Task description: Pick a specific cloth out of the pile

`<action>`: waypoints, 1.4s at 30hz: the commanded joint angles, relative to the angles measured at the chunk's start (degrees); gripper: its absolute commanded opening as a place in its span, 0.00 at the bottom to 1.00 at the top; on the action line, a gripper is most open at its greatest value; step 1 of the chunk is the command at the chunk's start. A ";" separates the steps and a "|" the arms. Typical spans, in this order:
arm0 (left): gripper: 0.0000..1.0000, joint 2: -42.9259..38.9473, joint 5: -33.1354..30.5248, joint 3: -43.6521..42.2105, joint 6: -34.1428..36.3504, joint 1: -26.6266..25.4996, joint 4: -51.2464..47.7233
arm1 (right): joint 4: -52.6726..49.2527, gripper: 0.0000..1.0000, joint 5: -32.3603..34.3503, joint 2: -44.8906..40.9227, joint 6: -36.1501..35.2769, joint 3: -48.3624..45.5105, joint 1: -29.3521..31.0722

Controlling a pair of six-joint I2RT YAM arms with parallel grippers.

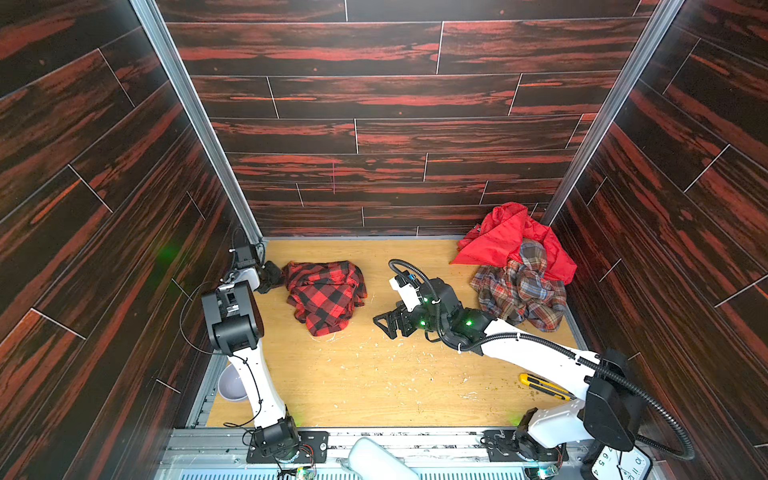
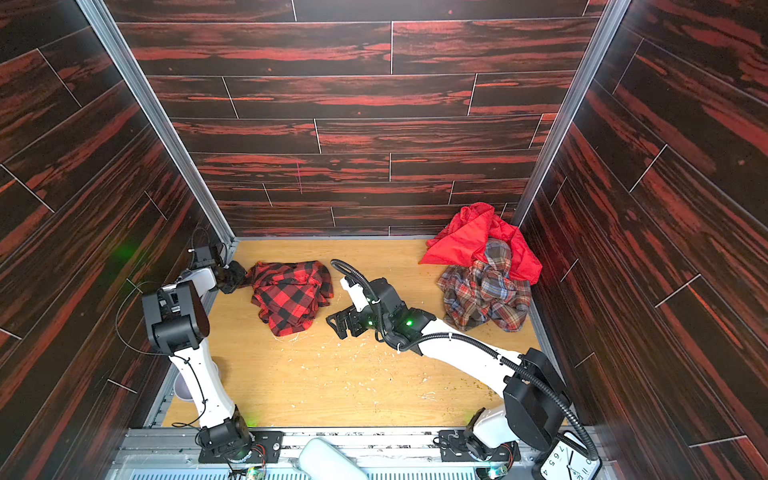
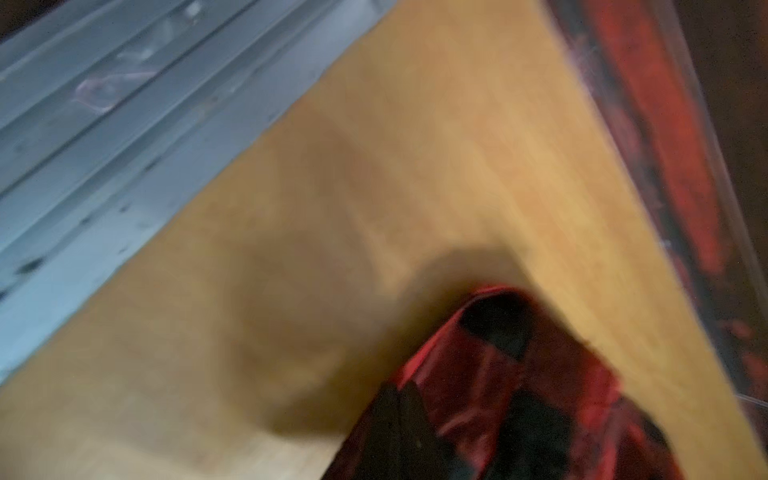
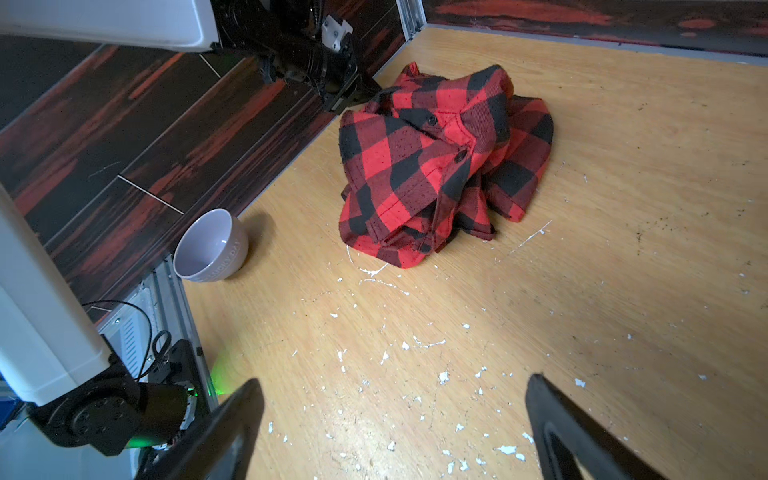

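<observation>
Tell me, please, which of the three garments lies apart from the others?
The red-and-black buffalo-check shirt, alone by the left gripper; the plain red garment and the muted plaid shirt are heaped in the far right corner.

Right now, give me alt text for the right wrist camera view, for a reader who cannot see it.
A crumpled red-and-black checked shirt lies on a wooden table, the left gripper closed on one edge. A grey bowl sits by the wall, and the right gripper hangs open in front.
</observation>
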 commanded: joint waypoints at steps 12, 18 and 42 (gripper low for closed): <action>0.00 -16.26 3.86 -8.35 2.00 -0.34 7.67 | 2.28 0.99 -1.70 -0.83 2.16 -2.27 0.50; 0.53 -10.48 3.17 -5.89 -2.82 -0.34 -4.64 | 3.17 0.99 -1.74 -1.48 2.68 -3.69 0.52; 0.71 -14.99 -2.17 -22.14 -23.31 -1.66 8.35 | 3.55 0.99 -2.08 2.93 1.42 -0.54 0.50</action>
